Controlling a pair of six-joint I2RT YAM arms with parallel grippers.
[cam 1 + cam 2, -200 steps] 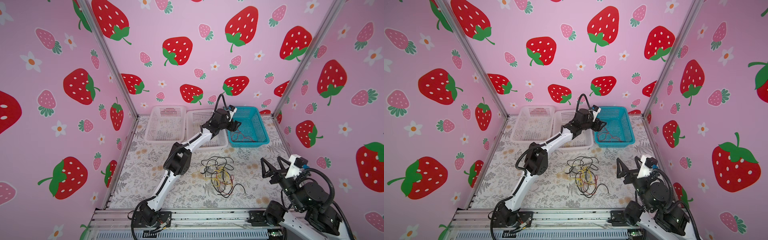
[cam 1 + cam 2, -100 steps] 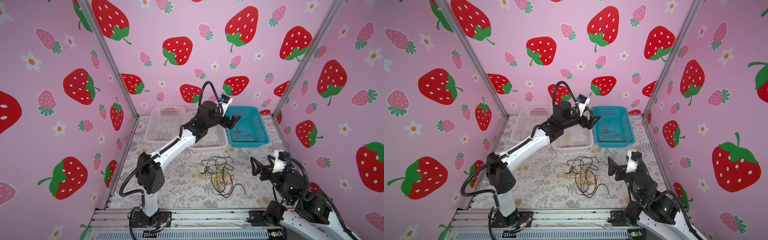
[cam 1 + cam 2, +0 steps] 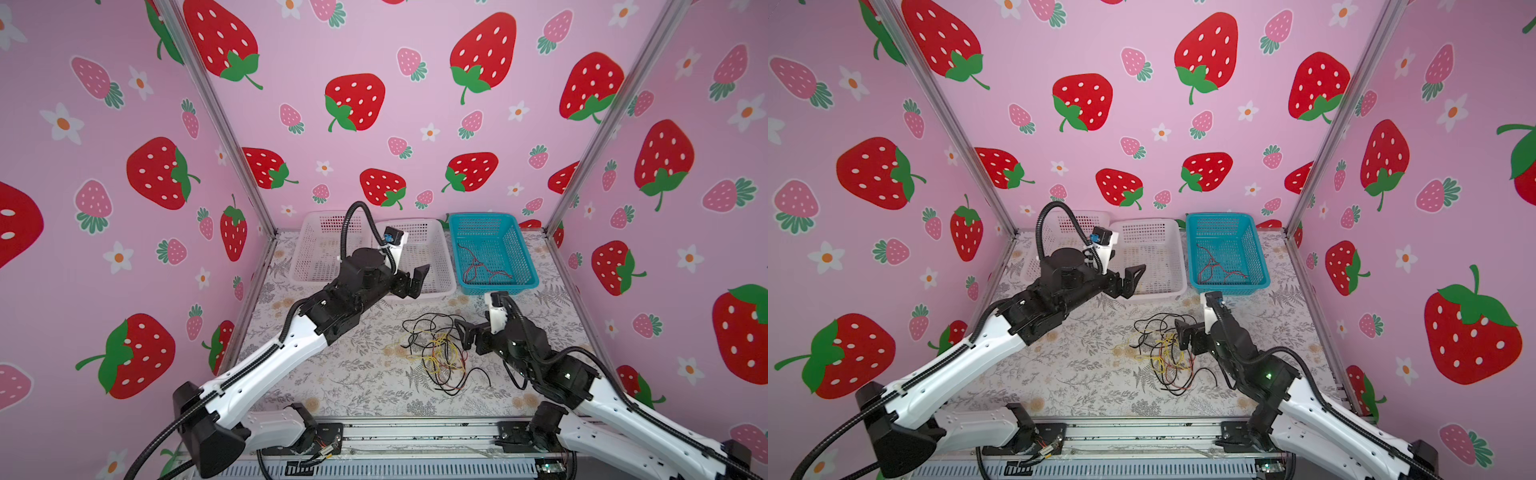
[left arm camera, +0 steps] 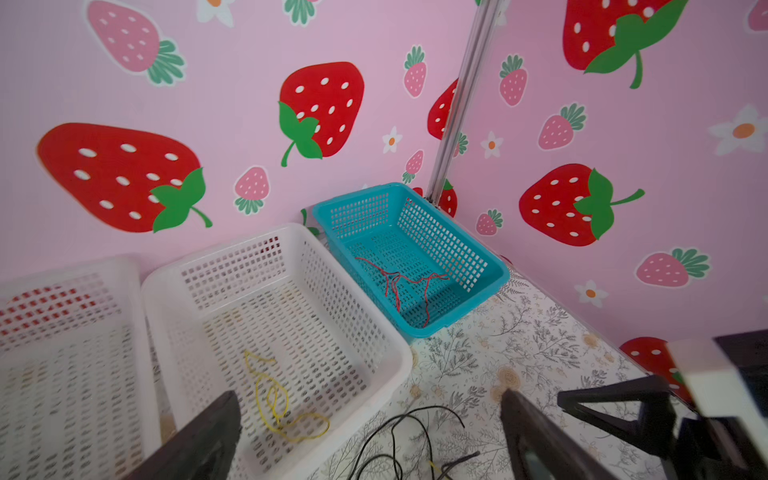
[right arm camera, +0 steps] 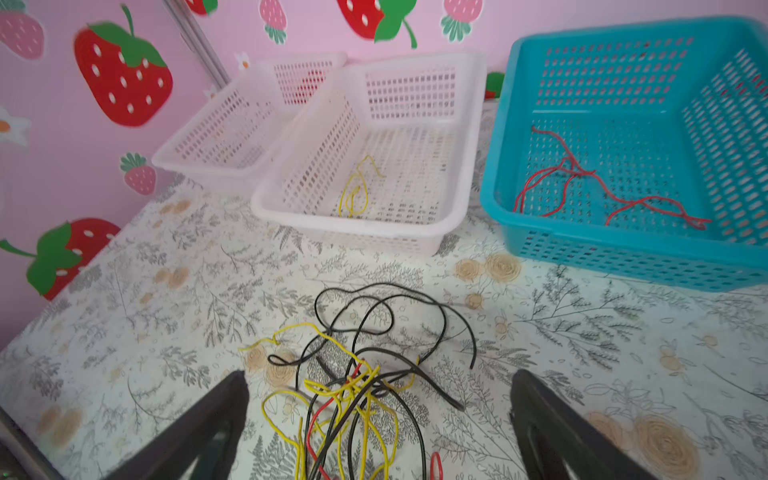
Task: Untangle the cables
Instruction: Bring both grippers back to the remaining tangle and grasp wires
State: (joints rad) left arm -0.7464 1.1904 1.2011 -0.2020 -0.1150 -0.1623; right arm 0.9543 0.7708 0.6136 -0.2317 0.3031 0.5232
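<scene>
The cables (image 3: 436, 353) lie as a black, yellow and red tangle on the floral table, seen in both top views (image 3: 1167, 353). My right gripper (image 3: 465, 336) is open above the tangle's right edge; in the right wrist view the tangle (image 5: 353, 382) lies between its spread fingers (image 5: 224, 411). My left gripper (image 3: 417, 280) hangs open and empty over the front rim of the middle white basket (image 3: 446, 257). A yellow cable (image 4: 282, 403) lies in that basket. A red cable (image 3: 482, 270) lies in the blue basket (image 3: 498, 287).
A second white basket (image 3: 309, 257) stands left of the middle one at the back. Pink strawberry walls with metal corner posts (image 3: 582, 166) close in three sides. A metal rail (image 3: 415, 434) with both arm bases runs along the front.
My left gripper has drawn back from over the blue basket to the middle white basket, jaws open. My right gripper has moved left and down toward the tangle.
</scene>
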